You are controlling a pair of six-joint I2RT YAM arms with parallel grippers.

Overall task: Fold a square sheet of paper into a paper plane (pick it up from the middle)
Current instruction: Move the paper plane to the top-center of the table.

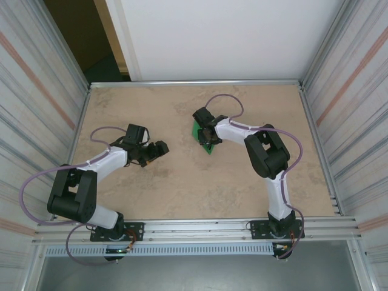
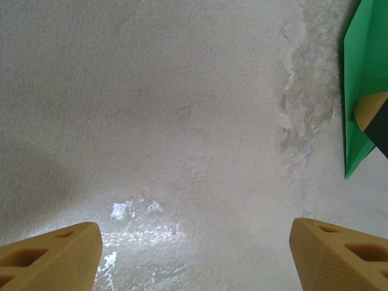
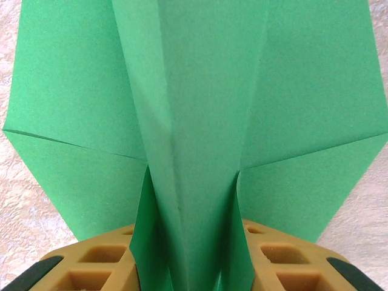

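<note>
**Green fold sits between the right fingers**

The paper plane, part-folded, lies just right of the tabletop's centre. Its raised centre crease runs up between the fingers of the right gripper, which touch its flanks. Whether they press it cannot be told. The right arm bends at a raised elbow, forearm angled left. The left gripper hangs left of centre over bare tabletop, fingers wide apart, with the paper well off to its right.
</note>
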